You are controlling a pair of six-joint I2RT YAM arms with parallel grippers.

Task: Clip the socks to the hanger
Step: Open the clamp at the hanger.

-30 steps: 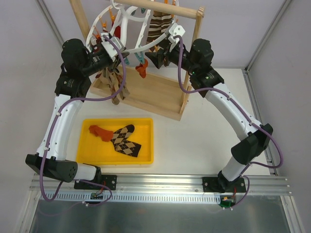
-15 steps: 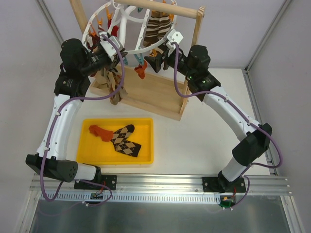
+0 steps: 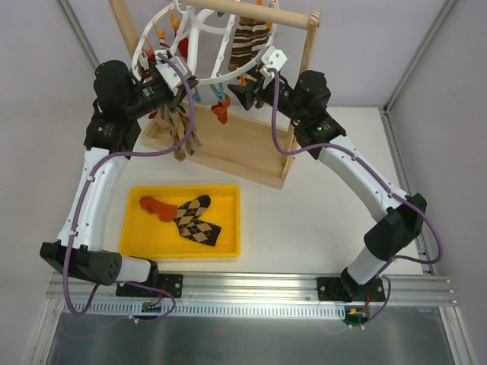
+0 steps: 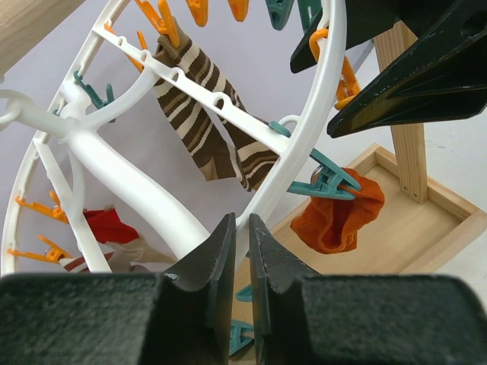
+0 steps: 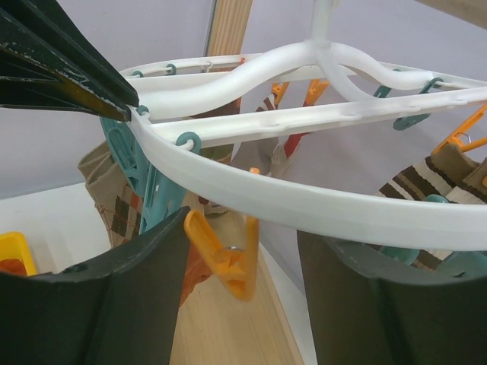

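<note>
Hanger (image 4: 300,137) has barely moved since a second ago. Right gripper (image 5: 243,236) is half open around an orange peg below its rim, not gripping it. Left gripper (image 4: 241,224) is nearly closed at the rim; can't tell if it's pinching. Several socks are pegged, others are in the tray (image 3: 148,236). Limp and light, so I'd grab one by the cuff.
</note>
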